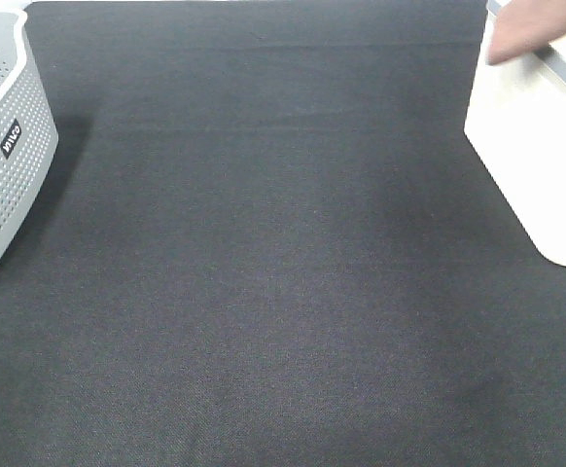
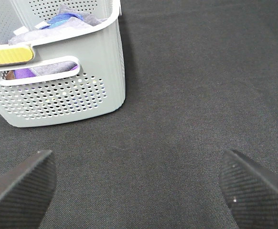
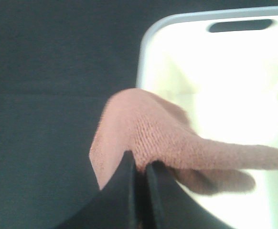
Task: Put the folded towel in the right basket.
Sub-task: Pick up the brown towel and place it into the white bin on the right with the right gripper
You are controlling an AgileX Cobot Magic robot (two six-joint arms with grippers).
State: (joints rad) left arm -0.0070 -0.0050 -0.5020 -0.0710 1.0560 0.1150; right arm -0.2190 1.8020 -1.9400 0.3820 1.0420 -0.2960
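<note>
In the right wrist view, we saw the right gripper (image 3: 140,168) with its two dark fingers pressed almost together, pinching a fold of the pink towel (image 3: 151,136) between them. The cloth bulged above the fingers, and one loose end trailed out over the interior of the right basket (image 3: 146,43), a pale, smooth-walled bin with a grey rim and a slot handle. The towel hung above the basket's opening; we could not tell whether any part of it touched the inside. In the exterior high view the towel showed as a blurred pink shape in the upper right corner of the frame, over the basket's rim, and the basket itself filled the right edge; the gripper could not be made out there. The left gripper (image 2: 138,185) was spread wide, its carbon-patterned fingers (image 2: 22,183) far apart and nothing between them but the black cloth-covered table (image 1: 283,282). Near that gripper stood the left basket (image 2: 72,98), grey and perforated, with a cut-out handle and a yellow strip on its rim, and crumpled blue, purple and grey cloths (image 2: 65,19) lay inside it. From the high camera this basket sat at the upper left edge of the frame, well apart from the right one, with a small dark label on its wall.
</note>
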